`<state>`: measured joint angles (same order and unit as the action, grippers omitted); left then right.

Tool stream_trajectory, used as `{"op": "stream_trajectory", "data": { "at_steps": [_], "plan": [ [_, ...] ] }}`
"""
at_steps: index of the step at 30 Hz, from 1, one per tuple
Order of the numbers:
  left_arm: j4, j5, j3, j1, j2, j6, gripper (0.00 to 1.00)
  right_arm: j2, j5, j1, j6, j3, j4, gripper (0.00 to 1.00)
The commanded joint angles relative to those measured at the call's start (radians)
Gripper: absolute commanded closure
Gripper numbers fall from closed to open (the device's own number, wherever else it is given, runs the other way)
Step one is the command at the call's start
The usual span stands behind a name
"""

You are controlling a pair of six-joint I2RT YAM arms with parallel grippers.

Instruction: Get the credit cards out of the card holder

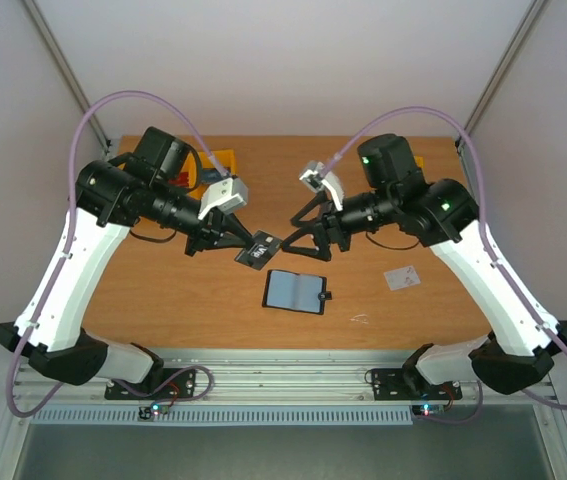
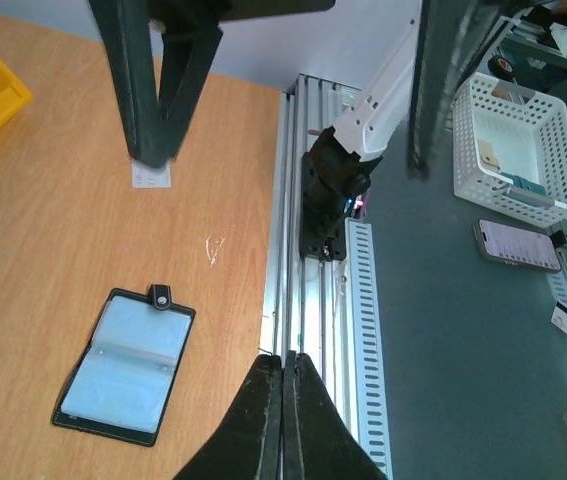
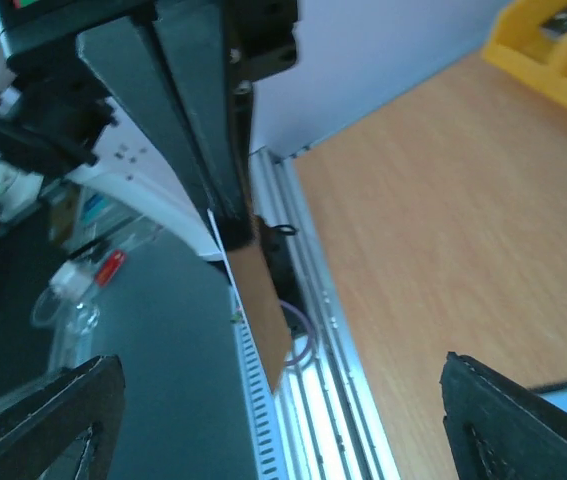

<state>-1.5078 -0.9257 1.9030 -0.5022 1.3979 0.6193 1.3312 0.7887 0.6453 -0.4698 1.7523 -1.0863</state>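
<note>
**Card held, holder open**

The left jaws pinch a dark card [image 1: 257, 251] above the bench [image 1: 163, 300]; the right wrist view shows it almost edge-on, brownish. The card holder [image 1: 294, 289] lies open, grey-blue inside. The right jaws stand spread. A whitish card [image 1: 401, 277] lies flat further right.

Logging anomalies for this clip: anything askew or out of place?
Nothing stands out. The card holder lies open and flat, a whitish card lies on the table right of it, and the left gripper pinches a second card.
</note>
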Motion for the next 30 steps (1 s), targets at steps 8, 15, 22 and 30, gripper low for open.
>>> {"op": "stream_trajectory", "data": {
  "at_steps": [8,15,22,30],
  "plan": [
    [-0.024,-0.04,0.008,-0.018,0.003,0.03,1.0,0.094,0.064,0.074,0.01,0.073,0.012,0.79],
    [-0.007,-0.042,0.011,-0.018,0.006,0.003,1.0,0.068,0.061,0.074,0.005,0.054,0.018,0.99],
    [-0.006,-0.041,0.009,-0.019,0.002,-0.006,1.0,0.06,0.044,0.074,0.003,0.053,0.013,0.99],
    [0.01,-0.032,0.01,-0.018,-0.003,-0.017,1.0,0.055,0.011,0.074,0.006,0.053,0.012,0.99]
  ]
}}
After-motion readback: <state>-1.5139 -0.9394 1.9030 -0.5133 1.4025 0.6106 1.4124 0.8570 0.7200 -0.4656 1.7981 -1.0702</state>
